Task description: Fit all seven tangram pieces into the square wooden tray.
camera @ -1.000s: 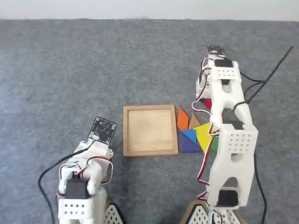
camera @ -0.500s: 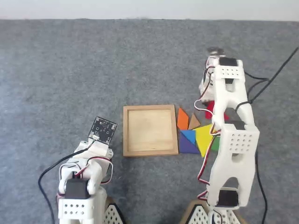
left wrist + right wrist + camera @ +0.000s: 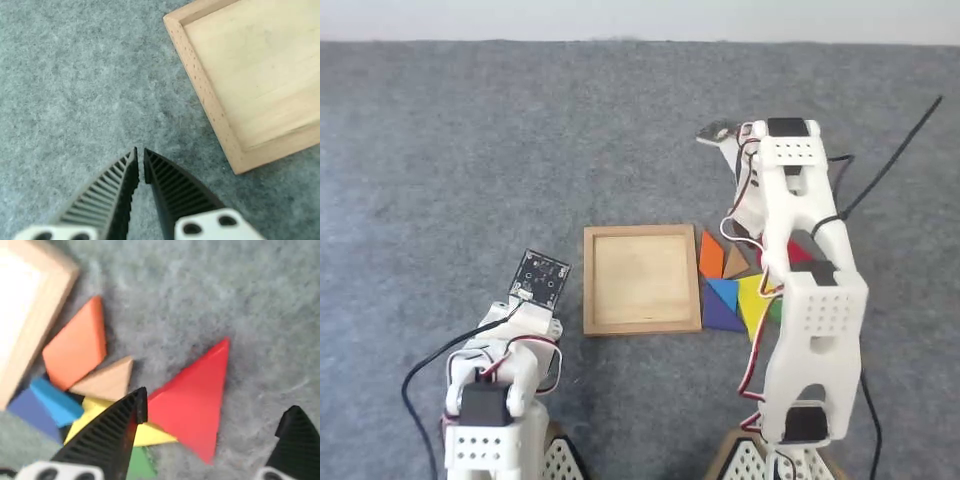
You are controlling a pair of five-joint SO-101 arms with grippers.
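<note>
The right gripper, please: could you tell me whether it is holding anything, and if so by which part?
Nothing is held. The right gripper is open over the red triangle and has not closed on it.

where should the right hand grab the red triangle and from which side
Come straight down from above: the red triangle lies flat on the carpet, so only its thin edges offer a hold. Pinch across the narrow end toward its free tip, away from the yellow piece crowding its other end. The open right hand straddles it.
</note>
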